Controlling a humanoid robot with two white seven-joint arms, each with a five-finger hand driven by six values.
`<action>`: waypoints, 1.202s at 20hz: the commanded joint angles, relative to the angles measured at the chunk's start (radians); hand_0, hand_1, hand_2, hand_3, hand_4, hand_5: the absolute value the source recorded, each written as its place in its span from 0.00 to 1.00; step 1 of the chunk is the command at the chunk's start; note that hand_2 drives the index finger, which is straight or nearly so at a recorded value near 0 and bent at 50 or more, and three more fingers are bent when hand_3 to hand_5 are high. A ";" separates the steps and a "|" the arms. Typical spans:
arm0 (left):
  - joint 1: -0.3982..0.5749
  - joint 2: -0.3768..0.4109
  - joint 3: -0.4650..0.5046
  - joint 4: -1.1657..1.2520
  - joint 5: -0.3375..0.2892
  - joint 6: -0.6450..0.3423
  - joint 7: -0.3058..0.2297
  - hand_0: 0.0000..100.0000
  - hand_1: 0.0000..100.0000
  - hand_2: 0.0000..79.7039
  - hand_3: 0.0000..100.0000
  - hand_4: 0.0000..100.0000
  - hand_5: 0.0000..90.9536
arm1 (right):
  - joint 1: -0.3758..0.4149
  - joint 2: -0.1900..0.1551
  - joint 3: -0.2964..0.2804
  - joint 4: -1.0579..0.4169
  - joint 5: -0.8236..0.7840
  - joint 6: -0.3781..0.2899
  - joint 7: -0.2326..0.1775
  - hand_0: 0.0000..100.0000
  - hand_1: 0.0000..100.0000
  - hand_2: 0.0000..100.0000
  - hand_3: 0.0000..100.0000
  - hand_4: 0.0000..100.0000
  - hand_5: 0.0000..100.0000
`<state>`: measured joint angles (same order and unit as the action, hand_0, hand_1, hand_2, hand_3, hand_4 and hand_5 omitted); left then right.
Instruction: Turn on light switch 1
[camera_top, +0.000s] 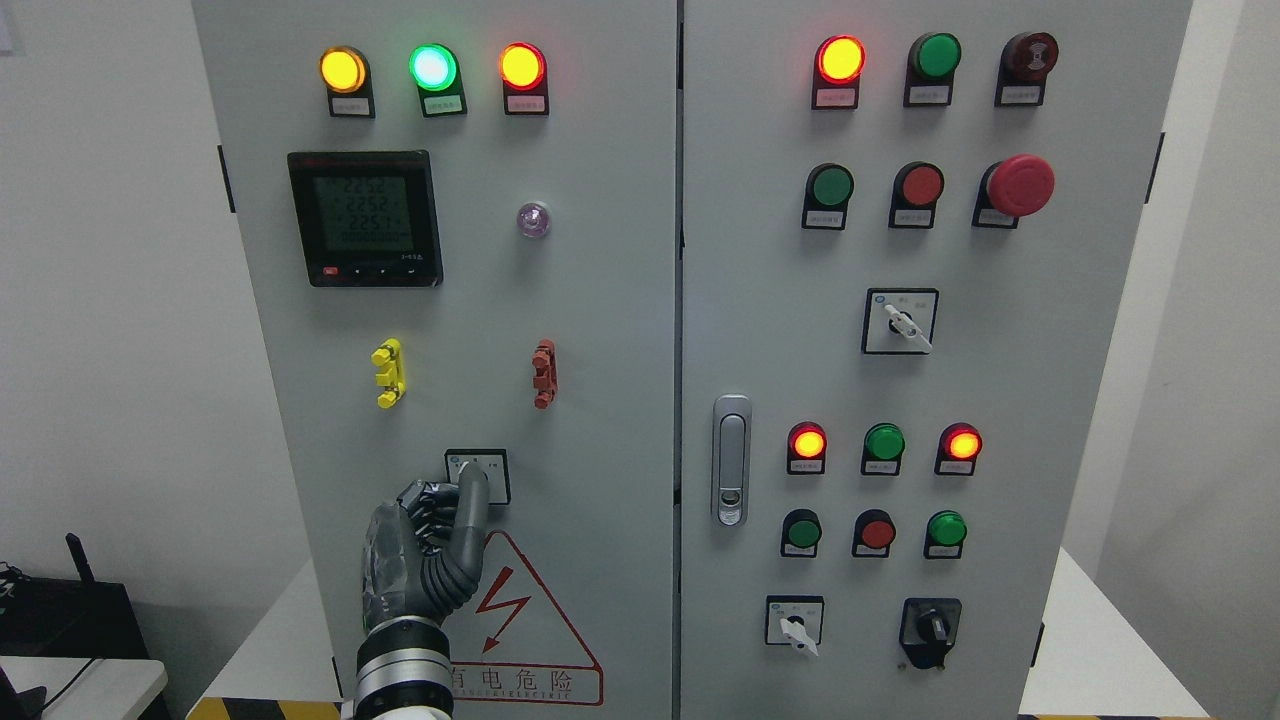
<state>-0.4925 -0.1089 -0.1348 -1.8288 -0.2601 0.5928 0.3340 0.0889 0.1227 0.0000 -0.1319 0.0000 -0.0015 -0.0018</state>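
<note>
Nearest the camera, the left hand (432, 545) rises from the bottom edge left of centre, its arm entering below. Most fingers are curled against the palm; one extended finger (471, 500) reaches up onto the selector switch (478, 474) on the left cabinet door (600, 400), covering its knob. The hand grips nothing. The right hand is not in view.

The switch sits low on that door, just above the warning triangle (520, 620) (lettering partly hidden by the wrist). I take it to be the task's switch, though its label is unreadable.

Judgement: the step in hand is contact with the knob; whether it has been turned cannot be told. The next move calls for a controlled sideways push without slipping off.

Further up: yellow clip (388, 372), red clip (543, 373), the meter (364, 218), and three lit lamps (432, 67).
</note>
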 joint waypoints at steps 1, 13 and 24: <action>0.000 0.000 -0.009 0.000 0.004 0.001 -0.006 0.54 0.28 0.75 0.79 0.80 0.80 | 0.000 0.000 0.020 0.000 -0.026 0.000 0.000 0.12 0.39 0.00 0.00 0.00 0.00; 0.002 0.002 -0.003 -0.001 0.007 -0.002 -0.006 0.60 0.19 0.76 0.80 0.81 0.81 | 0.000 0.000 0.020 0.000 -0.026 0.000 0.000 0.12 0.39 0.00 0.00 0.00 0.00; 0.002 0.002 -0.003 -0.001 0.007 -0.002 -0.004 0.61 0.16 0.76 0.80 0.81 0.81 | 0.000 0.000 0.020 0.000 -0.026 0.000 0.000 0.12 0.39 0.00 0.00 0.00 0.00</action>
<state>-0.4911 -0.1077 -0.1391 -1.8296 -0.2532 0.5913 0.3292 0.0888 0.1227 0.0000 -0.1319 0.0000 -0.0019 -0.0019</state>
